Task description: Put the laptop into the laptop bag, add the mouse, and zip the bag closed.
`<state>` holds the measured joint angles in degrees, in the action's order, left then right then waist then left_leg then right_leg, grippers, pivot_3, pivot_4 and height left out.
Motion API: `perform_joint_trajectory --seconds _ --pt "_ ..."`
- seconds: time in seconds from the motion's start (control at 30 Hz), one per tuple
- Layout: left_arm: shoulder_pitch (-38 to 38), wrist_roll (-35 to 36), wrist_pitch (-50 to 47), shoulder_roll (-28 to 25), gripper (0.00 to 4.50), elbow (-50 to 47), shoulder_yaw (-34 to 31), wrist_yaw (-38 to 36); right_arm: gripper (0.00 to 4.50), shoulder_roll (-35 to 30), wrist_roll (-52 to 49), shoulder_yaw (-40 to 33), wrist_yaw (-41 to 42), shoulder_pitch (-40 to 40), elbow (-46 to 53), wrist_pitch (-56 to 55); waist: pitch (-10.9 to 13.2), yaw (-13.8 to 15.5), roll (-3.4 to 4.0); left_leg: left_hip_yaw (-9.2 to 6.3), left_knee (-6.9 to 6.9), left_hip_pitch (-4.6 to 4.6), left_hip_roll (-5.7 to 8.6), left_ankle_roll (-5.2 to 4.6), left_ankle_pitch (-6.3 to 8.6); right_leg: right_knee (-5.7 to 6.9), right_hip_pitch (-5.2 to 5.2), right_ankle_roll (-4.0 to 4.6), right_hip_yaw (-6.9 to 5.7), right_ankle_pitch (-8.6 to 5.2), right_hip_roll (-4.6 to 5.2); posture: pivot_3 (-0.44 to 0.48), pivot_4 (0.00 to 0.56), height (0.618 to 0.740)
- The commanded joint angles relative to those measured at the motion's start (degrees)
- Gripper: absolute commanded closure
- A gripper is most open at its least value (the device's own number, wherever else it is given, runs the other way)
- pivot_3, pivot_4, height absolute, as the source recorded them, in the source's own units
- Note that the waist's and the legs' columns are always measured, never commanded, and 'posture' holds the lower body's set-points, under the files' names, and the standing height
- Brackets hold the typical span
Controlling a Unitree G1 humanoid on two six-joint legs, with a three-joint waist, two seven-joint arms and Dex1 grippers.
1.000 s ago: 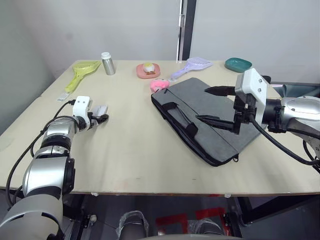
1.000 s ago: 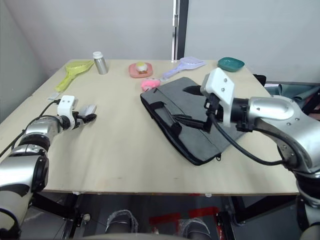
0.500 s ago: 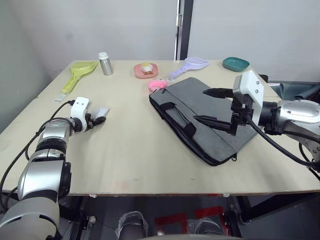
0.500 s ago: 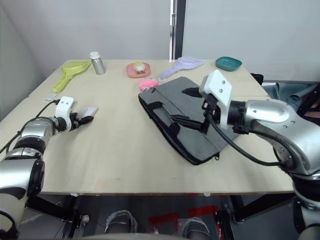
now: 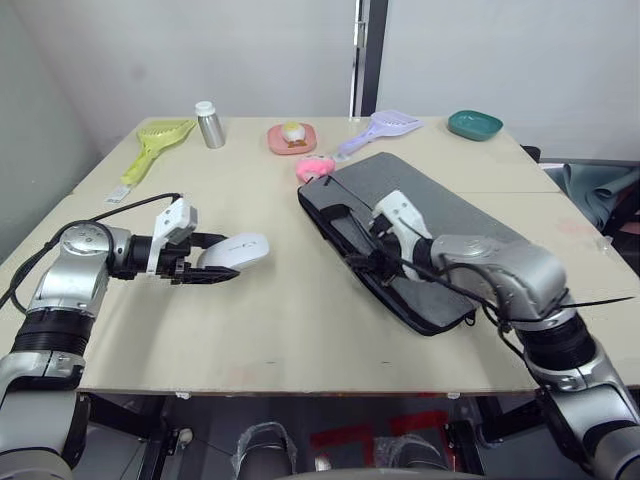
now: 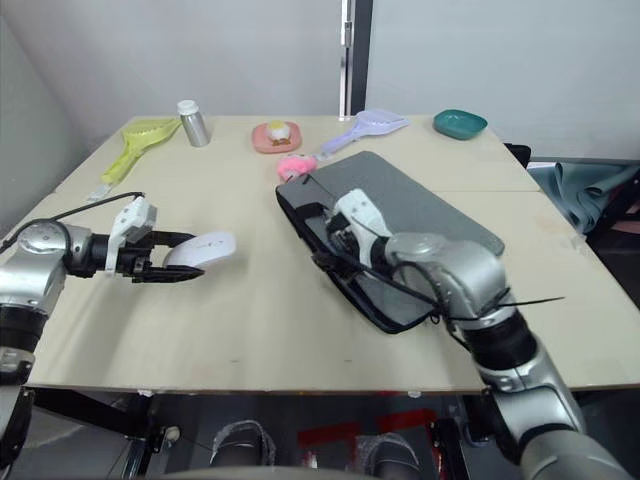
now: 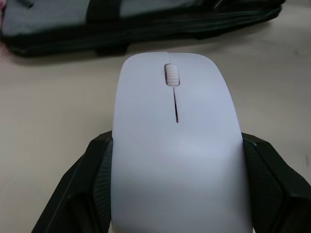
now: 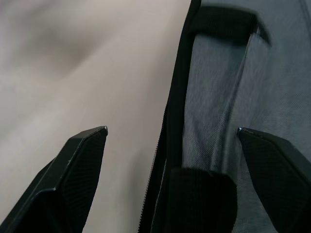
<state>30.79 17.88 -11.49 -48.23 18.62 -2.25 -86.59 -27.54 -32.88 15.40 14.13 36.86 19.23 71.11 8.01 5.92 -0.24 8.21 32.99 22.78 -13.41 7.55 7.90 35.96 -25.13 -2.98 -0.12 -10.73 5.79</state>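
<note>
The white mouse [image 5: 240, 249] hangs just above the table, left of centre, with my left gripper [image 5: 226, 261] shut on its sides. The left wrist view shows the mouse [image 7: 177, 92] pointing at the bag, a black finger [image 7: 95, 170] pressed on each flank. The grey laptop bag [image 5: 445, 215] lies flat at the right of the table. My right gripper [image 5: 372, 258] is low at the bag's near left edge, open. In the right wrist view its fingers [image 8: 80, 160] straddle the bag's black zipper edge [image 8: 175, 107] and a strap handle [image 8: 223, 22]. The laptop is out of view.
A pink plush toy [image 5: 316, 168] touches the bag's far corner. Along the back of the table stand a pink dish [image 5: 294, 138], a silver bottle [image 5: 209, 126], a yellow-green scoop [image 5: 155, 145], a lilac scoop [image 5: 380, 128] and a teal dish [image 5: 475, 124].
My left gripper has carried the mouse to the right, toward the bag. My right gripper has come down from above the bag's right half to its near left edge.
</note>
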Motion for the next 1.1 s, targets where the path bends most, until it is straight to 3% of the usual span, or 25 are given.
perform_joint_trajectory --seconds 0.03,0.23,0.33,0.7,0.9,1.1 --pt "-0.19 1.51 -0.68 0.32 1.64 -4.39 0.81 -0.73 0.0 0.48 5.3 3.69 -0.16 1.73 -1.71 -2.29 0.0 -0.18 0.0 0.0 0.0 -0.01 0.0 0.01 0.0 0.02 0.0 0.0 0.0 0.0 0.0 0.0 0.15 0.74" --pt "0.02 0.41 1.6 1.57 1.64 -3.27 2.83 -0.88 0.0 1.41 14.41 9.52 -1.36 2.49 -5.31 -5.18 -0.01 -0.68 -0.01 0.01 0.02 -0.1 -0.01 0.03 -0.01 0.11 0.01 -0.05 0.02 0.03 -0.04 0.0 0.15 0.74" --pt "0.09 0.66 1.96 1.88 1.64 -2.92 3.05 -0.63 0.81 2.39 16.17 9.05 -0.88 2.47 -4.89 -5.82 -0.01 -0.61 -0.01 0.01 0.04 -0.16 -0.01 0.03 -0.02 0.15 0.03 -0.07 0.05 0.04 -0.04 0.0 0.15 0.74" --pt "0.7 1.04 2.7 3.63 1.64 -2.2 2.82 0.13 4.46 3.76 15.82 4.22 3.14 1.85 1.93 -1.87 -0.01 -0.53 -0.01 0.0 0.05 -0.1 -0.01 0.03 -0.02 0.12 0.02 -0.08 0.04 0.05 -0.05 0.0 0.15 0.74" --pt "0.51 2.52 -0.59 6.81 1.64 -4.97 2.52 4.24 4.46 10.0 8.59 -9.72 5.25 5.88 6.9 6.36 0.02 -0.64 0.03 0.0 0.07 -0.08 -0.02 0.03 -0.02 0.17 -0.04 -0.08 0.05 0.05 -0.06 0.0 0.15 0.74" --pt "1.81 2.48 -8.62 12.59 1.64 -8.82 3.71 13.99 4.46 14.98 5.51 -20.81 3.48 11.11 8.25 9.5 0.02 -0.63 0.03 0.0 0.05 -0.04 -0.09 0.03 -0.03 0.14 -0.07 -0.06 0.03 0.04 -0.14 0.0 0.15 0.74"
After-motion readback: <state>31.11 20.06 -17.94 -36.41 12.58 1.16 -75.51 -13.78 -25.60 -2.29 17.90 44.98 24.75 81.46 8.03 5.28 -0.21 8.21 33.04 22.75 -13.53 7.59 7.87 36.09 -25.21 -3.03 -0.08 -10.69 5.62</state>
